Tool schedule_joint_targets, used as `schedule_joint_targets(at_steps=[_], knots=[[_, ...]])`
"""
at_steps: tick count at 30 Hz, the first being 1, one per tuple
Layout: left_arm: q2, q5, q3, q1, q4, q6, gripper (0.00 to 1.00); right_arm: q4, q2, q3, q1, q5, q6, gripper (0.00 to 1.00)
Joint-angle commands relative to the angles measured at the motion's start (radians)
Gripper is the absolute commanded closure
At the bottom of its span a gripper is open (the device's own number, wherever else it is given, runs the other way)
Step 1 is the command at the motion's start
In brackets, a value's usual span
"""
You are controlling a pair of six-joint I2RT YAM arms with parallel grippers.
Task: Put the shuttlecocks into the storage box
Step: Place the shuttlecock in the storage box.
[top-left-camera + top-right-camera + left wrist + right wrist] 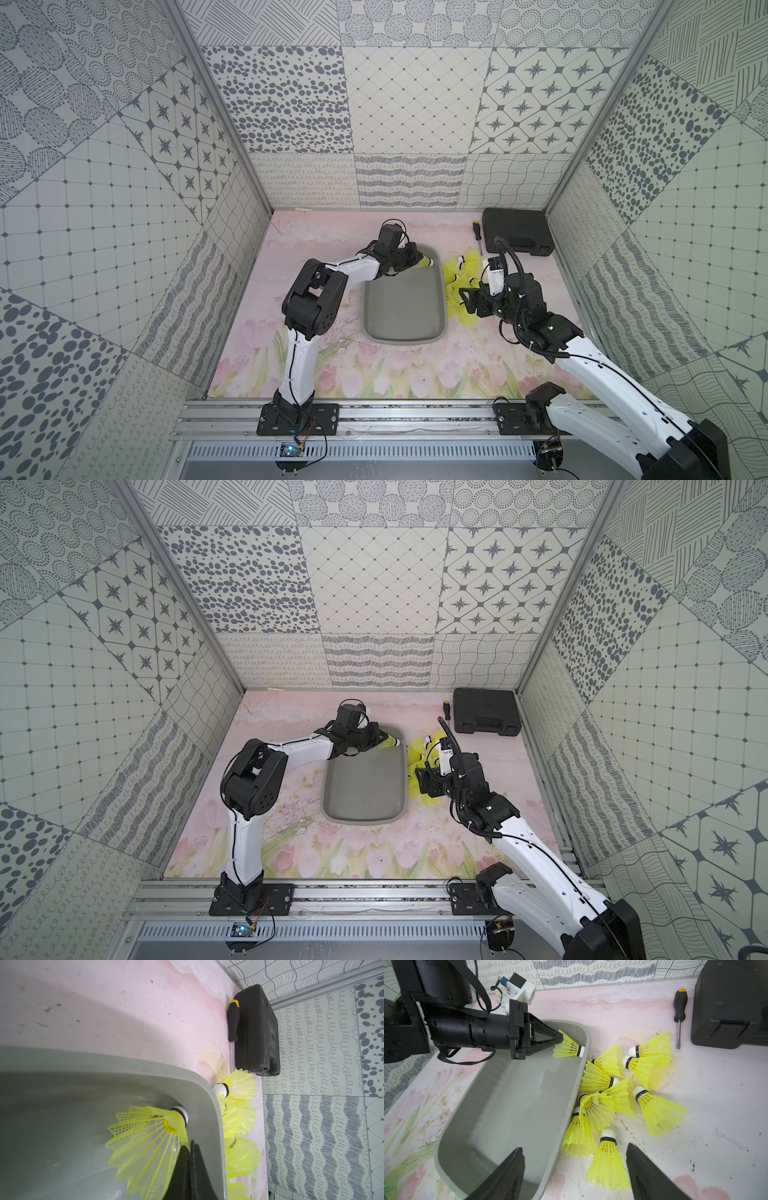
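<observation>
Left arm's elbow bent, left gripper [416,263] clamped on one shuttlecock [425,262] above the storage box [405,307], frame centre. Right gripper [574,1147] spread apart above the loose shuttlecocks [648,1068].

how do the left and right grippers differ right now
The left gripper is shut on a shuttlecock; the right gripper is open and empty. The left is over the far corner of the storage box; the right is above the loose shuttlecocks beside it. Both are black.
</observation>
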Motion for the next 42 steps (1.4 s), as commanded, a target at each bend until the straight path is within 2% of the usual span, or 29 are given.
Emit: schedule_joint_targets(at_steps=[1,12,19,24,42], knots=[[0.014,0.032,0.028,0.003,-0.030,0.040,1.00,0.029,0.011,-0.004,-0.003,-0.015,0.001,0.19],[0.024,0.019,0.043,0.012,-0.067,0.056,1.00,0.041,0.035,-0.003,-0.003,-0.026,0.001,0.19],[0.037,0.012,0.065,0.019,-0.124,0.082,0.83,0.050,0.042,0.000,-0.004,-0.026,0.002,0.19],[0.042,0.018,0.069,0.023,-0.129,0.089,0.77,0.051,0.047,-0.001,-0.003,-0.026,0.002,0.19],[0.073,0.087,0.131,0.035,-0.156,0.147,0.72,0.051,0.051,-0.009,-0.003,-0.022,0.005,0.19]])
